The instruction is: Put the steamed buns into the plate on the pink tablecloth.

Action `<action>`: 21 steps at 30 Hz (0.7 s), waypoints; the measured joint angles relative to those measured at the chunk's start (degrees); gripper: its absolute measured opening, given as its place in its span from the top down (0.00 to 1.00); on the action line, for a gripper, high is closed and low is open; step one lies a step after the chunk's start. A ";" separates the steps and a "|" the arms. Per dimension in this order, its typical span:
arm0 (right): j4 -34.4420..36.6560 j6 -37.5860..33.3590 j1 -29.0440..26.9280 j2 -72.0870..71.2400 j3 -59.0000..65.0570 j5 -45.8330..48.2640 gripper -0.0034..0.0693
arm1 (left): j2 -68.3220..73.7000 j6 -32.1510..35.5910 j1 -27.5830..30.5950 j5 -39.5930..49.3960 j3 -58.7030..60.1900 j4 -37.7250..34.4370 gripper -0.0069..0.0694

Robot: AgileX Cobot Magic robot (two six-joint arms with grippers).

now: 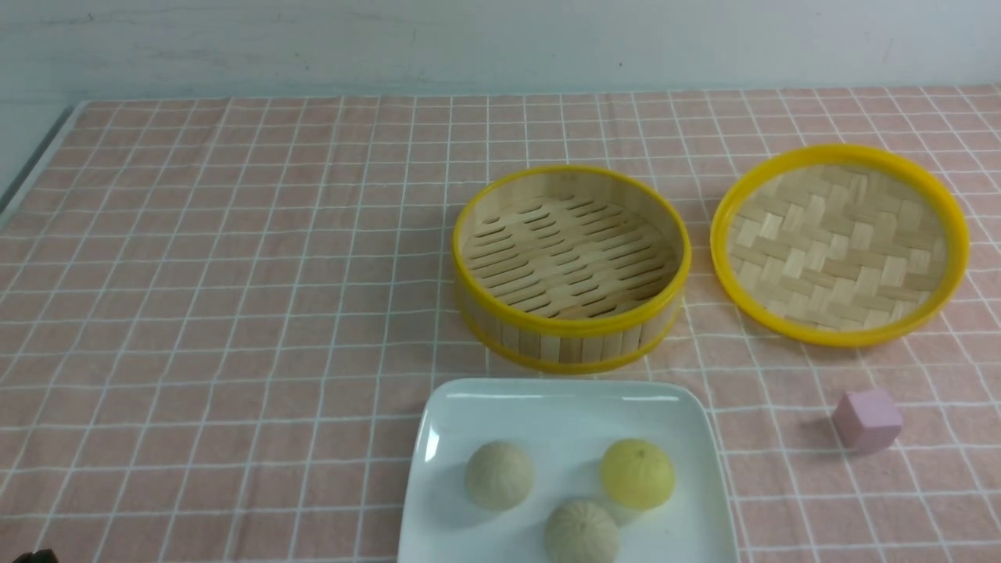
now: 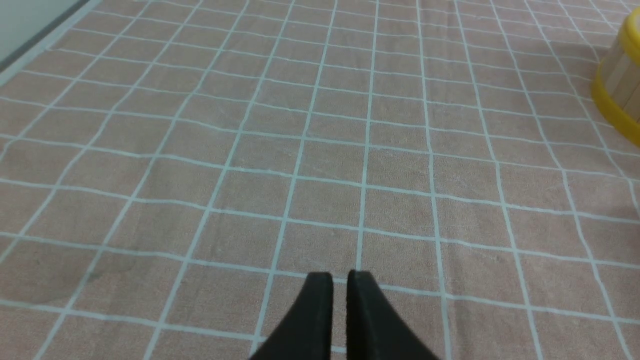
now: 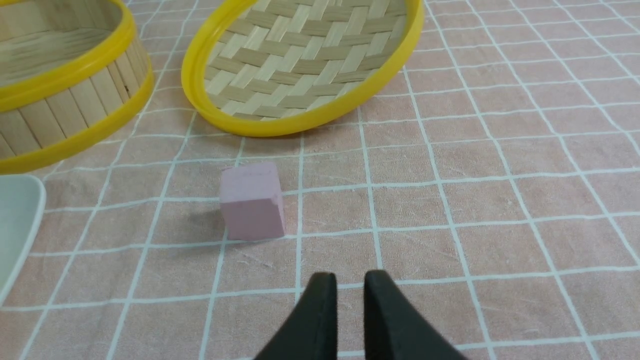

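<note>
- The right hand (image 3: pixel 346 287) hangs over the pink tablecloth (image 3: pixel 500 200), its two black fingers (image 3: pixel 320 320) a narrow slit apart with nothing between them.
- A small pink cube (image 3: pixel 252 202) sits on the cloth just ahead of the fingertips.
- Beyond the cube lies a woven lid (image 3: pixel 305 55) with a yellow rim.
- Beside the lid stands a bamboo steamer basket (image 3: pixel 65 105).
- A white plate (image 3: pixel 17 225) corner shows at the edge.
</note>
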 joint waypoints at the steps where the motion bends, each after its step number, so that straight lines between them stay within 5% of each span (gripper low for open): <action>1: 0.00 0.00 0.00 0.00 0.00 0.00 0.81 | 0.00 0.00 0.00 0.00 0.00 0.00 0.81; 21: 0.00 0.00 0.00 0.00 0.00 0.00 0.80 | 0.00 0.00 0.00 0.01 0.02 4.31 0.79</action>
